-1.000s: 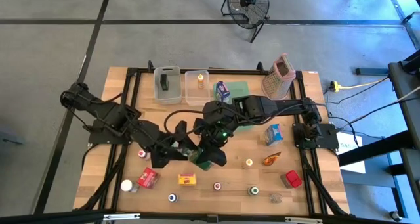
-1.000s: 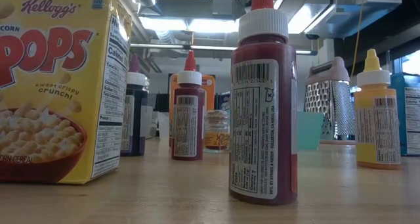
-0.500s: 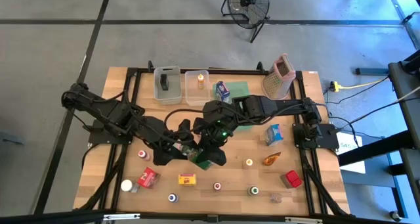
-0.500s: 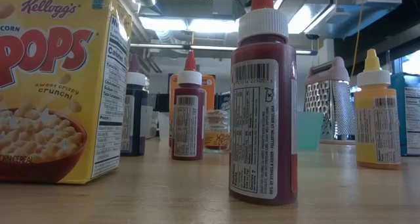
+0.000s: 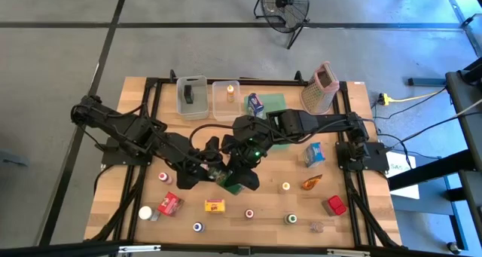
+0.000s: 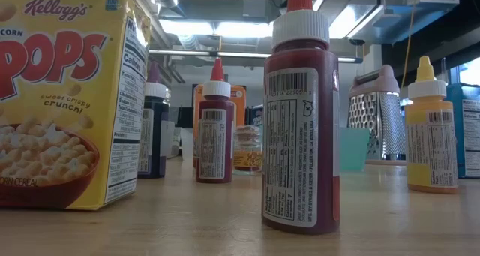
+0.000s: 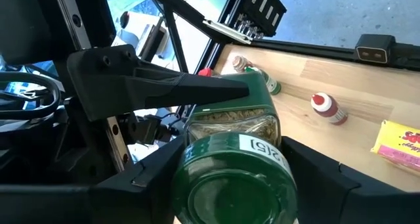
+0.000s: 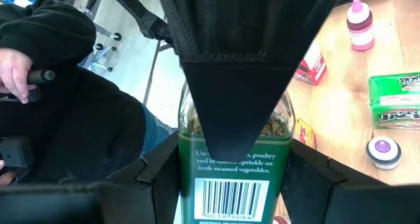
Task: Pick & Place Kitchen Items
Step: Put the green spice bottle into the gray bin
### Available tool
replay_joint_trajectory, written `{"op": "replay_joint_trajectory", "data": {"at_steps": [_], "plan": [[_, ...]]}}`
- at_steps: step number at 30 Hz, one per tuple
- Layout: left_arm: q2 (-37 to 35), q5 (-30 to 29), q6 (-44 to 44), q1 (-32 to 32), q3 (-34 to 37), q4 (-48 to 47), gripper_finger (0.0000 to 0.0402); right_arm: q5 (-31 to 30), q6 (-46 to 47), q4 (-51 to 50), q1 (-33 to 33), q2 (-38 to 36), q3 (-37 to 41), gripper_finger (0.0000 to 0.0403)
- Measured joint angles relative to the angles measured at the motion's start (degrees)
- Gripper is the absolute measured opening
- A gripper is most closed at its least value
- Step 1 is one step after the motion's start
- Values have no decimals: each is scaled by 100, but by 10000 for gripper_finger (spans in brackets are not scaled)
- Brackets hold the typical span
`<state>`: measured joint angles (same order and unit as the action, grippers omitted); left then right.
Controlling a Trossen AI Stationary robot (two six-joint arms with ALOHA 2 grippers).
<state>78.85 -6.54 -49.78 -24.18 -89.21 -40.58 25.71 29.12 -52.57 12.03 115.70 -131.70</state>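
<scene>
Kellogg's Pops carton [image 6: 67, 98], jar [image 7: 231, 159] lid "25"

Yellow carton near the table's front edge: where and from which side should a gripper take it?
Across its narrow width, from straight above: the yellow carton stands upright with its long sides free, while a red carton and a jar stand off its ends.

The left arm [image 5: 143, 133] stayed almost still over the last second, keeping the left gripper [image 5: 213, 169] at the green-capped herb jar [image 7: 233, 161] in the right gripper [image 5: 235, 175].
</scene>
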Motion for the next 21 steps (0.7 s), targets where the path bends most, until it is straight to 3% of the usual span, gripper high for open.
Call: {"op": "replay_joint_trajectory", "data": {"at_steps": [9,21], "plan": [[2,21,5,0,0,-12,208,-34,-7,1,0,0,0,205],[20,-24,138,-37,15,-78,199,-397,-183,86,-15,-23,-11,302]]}}
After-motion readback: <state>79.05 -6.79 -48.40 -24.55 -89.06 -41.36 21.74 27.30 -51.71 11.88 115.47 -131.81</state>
